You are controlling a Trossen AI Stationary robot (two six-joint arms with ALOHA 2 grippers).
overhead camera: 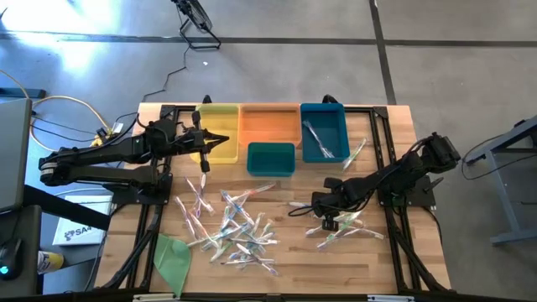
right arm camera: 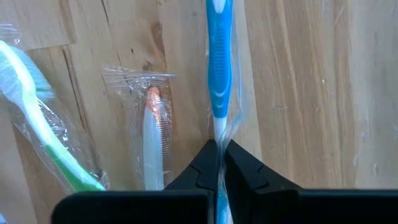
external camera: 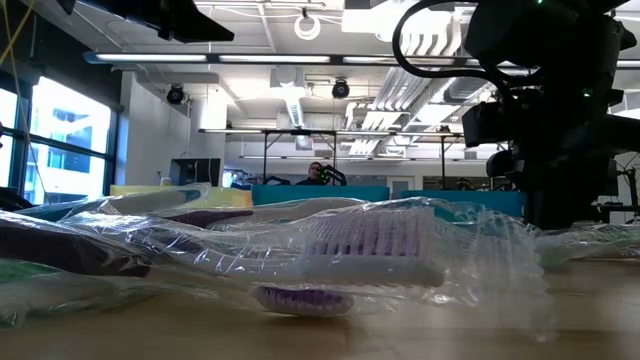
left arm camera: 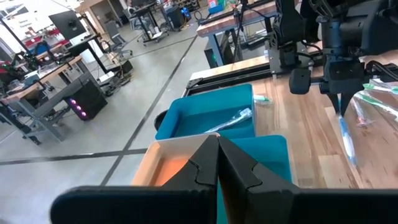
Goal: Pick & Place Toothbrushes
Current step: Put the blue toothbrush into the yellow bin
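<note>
Fingers of the right gripper [right arm camera: 219, 152] pinched a blue toothbrush [right arm camera: 219, 68] above the tabletop [right arm camera: 311, 93], while the left gripper [left arm camera: 217, 155] hung closed over the bins [left arm camera: 211, 115].

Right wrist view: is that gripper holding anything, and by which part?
Yes. The right gripper is shut on a blue-and-white toothbrush in clear wrapping, pinching the thin white part of it, wrapper included. The left gripper, above the bins, is shut and holds nothing.

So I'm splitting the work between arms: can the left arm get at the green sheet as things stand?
Probably yes. The left gripper is shut and empty by the yellow bin, and the green sheet lies uncovered on its side.
</note>
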